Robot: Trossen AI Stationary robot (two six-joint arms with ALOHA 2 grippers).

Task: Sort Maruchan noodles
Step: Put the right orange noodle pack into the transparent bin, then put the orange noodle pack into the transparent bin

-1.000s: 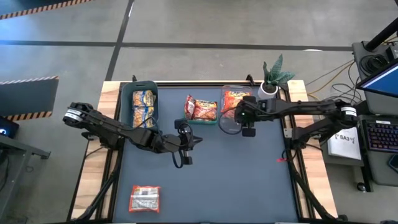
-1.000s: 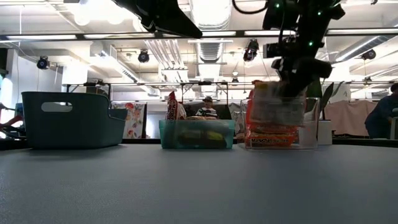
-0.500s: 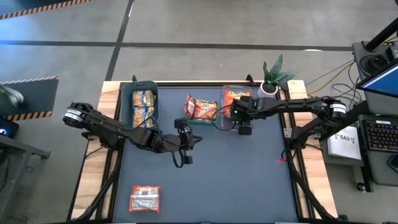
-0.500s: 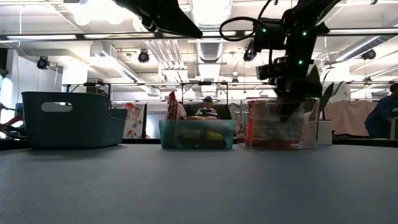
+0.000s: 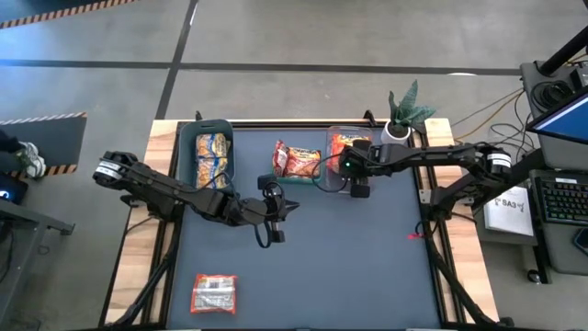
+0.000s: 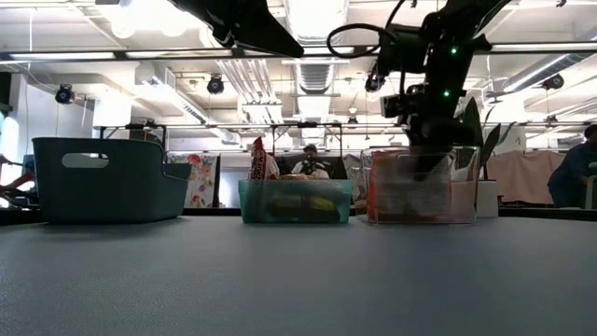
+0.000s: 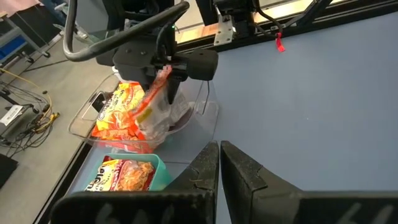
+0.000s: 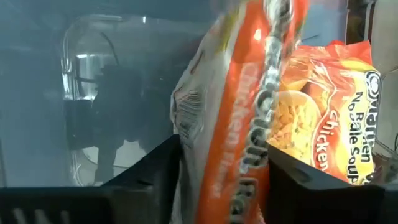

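Note:
My right gripper (image 5: pixel 353 175) stands over the clear bin (image 5: pixel 336 188), opening around an orange-red noodle packet (image 7: pixel 152 106) that hangs down inside the bin. Another orange-red packet (image 8: pixel 323 112) lies flat in that bin. My left gripper (image 5: pixel 272 211) hovers shut above the middle of the table, touching nothing. Yellow-and-blue packets (image 5: pixel 211 156) lie in the dark teal bin (image 5: pixel 188 147). Red packets (image 5: pixel 297 162) sit in the small teal bin (image 6: pixel 295 213). A red-and-white packet (image 5: pixel 214 292) lies flat on the table near its near left corner. My right gripper has the orange-red packet by its upper end (image 7: pixel 163 76) between the two fingers (image 8: pixel 155 168), coming from above and pointing down. The packet hangs upright below the fingers, its lower part (image 7: pixel 144 127) inside the clear bin beside the packet lying there.
The three bins stand in a row along the table's far side. A potted plant (image 5: pixel 401 115) stands at the far right corner behind the clear bin. The dark mat (image 5: pixel 349 267) stretches between the bins and the near edge.
My right gripper has moved down and a little toward the table's left, carrying the orange-red packet from above the clear bin's rim down inside the bin. The packet still hangs between the opening fingers.

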